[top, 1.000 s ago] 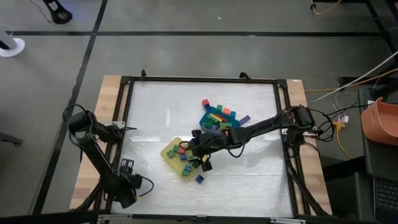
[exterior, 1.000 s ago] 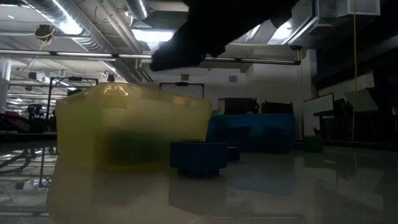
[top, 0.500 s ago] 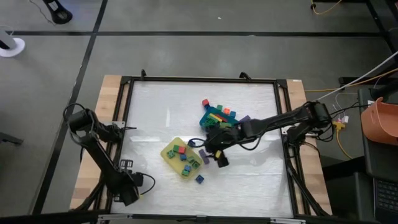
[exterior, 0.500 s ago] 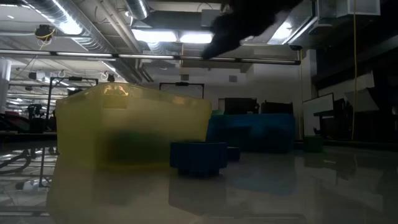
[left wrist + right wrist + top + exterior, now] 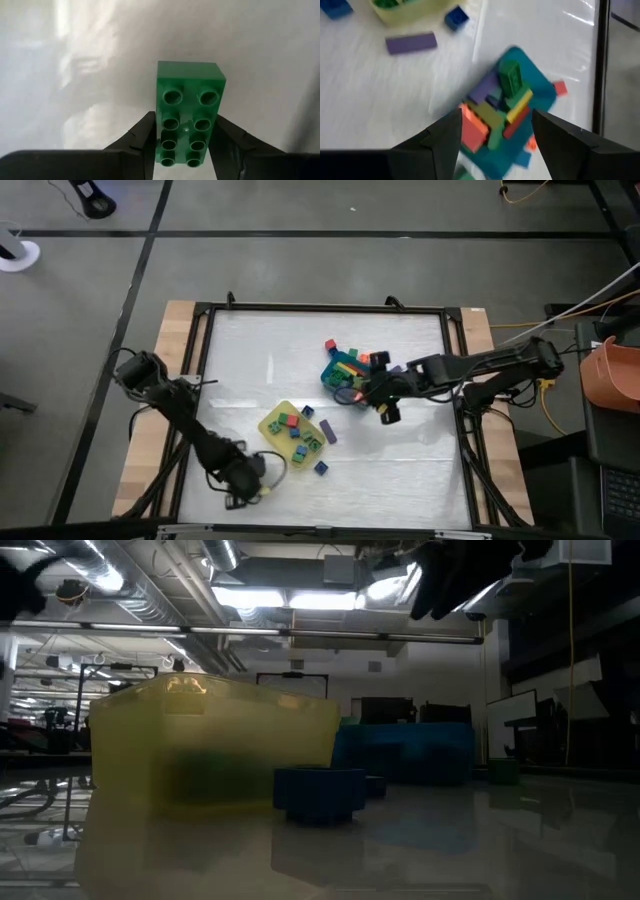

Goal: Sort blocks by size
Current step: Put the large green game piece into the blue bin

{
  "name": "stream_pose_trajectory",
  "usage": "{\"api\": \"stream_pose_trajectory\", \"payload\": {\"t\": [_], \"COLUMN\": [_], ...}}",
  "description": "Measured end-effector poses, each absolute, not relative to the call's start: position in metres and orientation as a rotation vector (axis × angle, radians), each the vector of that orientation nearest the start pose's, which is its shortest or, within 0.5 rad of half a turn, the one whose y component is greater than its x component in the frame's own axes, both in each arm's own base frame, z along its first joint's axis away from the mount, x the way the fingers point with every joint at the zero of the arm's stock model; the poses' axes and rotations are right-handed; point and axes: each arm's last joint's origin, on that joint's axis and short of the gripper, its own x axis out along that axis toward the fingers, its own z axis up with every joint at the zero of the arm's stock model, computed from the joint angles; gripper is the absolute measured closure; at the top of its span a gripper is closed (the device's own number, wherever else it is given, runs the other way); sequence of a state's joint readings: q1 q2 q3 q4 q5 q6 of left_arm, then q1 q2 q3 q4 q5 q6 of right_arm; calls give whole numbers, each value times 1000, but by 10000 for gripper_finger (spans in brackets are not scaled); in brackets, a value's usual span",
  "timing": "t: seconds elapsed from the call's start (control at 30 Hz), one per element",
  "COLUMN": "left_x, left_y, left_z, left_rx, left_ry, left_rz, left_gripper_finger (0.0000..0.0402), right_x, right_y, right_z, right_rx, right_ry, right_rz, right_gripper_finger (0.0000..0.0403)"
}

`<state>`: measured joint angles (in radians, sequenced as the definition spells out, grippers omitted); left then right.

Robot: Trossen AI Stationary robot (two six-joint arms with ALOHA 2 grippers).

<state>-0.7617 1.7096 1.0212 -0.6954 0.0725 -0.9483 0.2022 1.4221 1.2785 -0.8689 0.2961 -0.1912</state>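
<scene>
My left gripper [image 5: 243, 480] stands near the table's near edge, left of the yellow tray [image 5: 272, 423], shut on a long green block [image 5: 189, 90]. My right gripper [image 5: 386, 410] hangs open beside the teal tray [image 5: 328, 376], its fingers empty above that tray's heap of long blocks [image 5: 495, 117]. Short blocks [image 5: 297, 430] lie in the yellow tray. A purple bar [image 5: 327, 432] and a small blue block [image 5: 320, 468] lie flat on the table beside it. My left gripper pinches the green block's two long sides [image 5: 160, 142] between its two fingers, near one end. The fingers lie along the block, which sticks out past the fingertips with its round-holed face toward the wrist camera. Whether its far end touches the table, I cannot tell.
A red block [image 5: 329, 345] and others lie loose on the table at the teal tray's far side. A black frame [image 5: 455, 380] borders the white table top. In the low view the yellow tray [image 5: 200, 750] stands close, the blue block [image 5: 320, 792] before it.
My right gripper has left the yellow tray, rising and going toward the table's right and far edges, and now hangs by the teal tray. My left gripper has swung along the near edge toward the table's right, closer to the yellow tray.
</scene>
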Motion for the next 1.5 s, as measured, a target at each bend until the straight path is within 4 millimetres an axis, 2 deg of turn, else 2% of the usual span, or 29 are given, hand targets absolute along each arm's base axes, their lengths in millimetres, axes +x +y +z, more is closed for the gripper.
{"api": "stream_pose_trajectory", "payload": {"t": [0.2, 0.37, 0.5, 0.67, 0.8, 0.97, 1.13, 1.3, 1.5], "left_x": [271, 311, 342, 374, 396, 410, 412, 411, 411], "left_y": [-197, -171, -135, -79, -35, 5, 31, 45, 48], "left_z": [188, 213, 228, 244, 237, 221, 212, 210, 206], "left_rx": [-397, -402, -285, -105, -18, 67, 78, 30, -36], "left_ry": [1257, 1049, 821, 545, 435, 408, 427, 435, 432], "left_rz": [-151, -176, -143, -27, 73, 147, 203, 245, 265], "left_gripper_finger": [280, 280, 276, 274, 273, 260, 243, 233, 219], "right_x": [259, 249, 242, 238, 235, 229, 219, 212, 209], "right_y": [44, 42, 42, 41, 41, 39, 28, 7, -27], "right_z": [314, 310, 307, 307, 309, 303, 284, 263, 237], "right_rx": [-445, -457, -455, -461, -461, -463, -379, -297, -226], "right_ry": [1069, 1177, 1255, 1278, 1283, 1299, 1276, 1252, 1291], "right_rz": [8, 39, 68, 73, 73, 73, -1, -126, -197], "right_gripper_finger": [165, 165, 165, 165, 165, 165, 165, 165, 165]}}
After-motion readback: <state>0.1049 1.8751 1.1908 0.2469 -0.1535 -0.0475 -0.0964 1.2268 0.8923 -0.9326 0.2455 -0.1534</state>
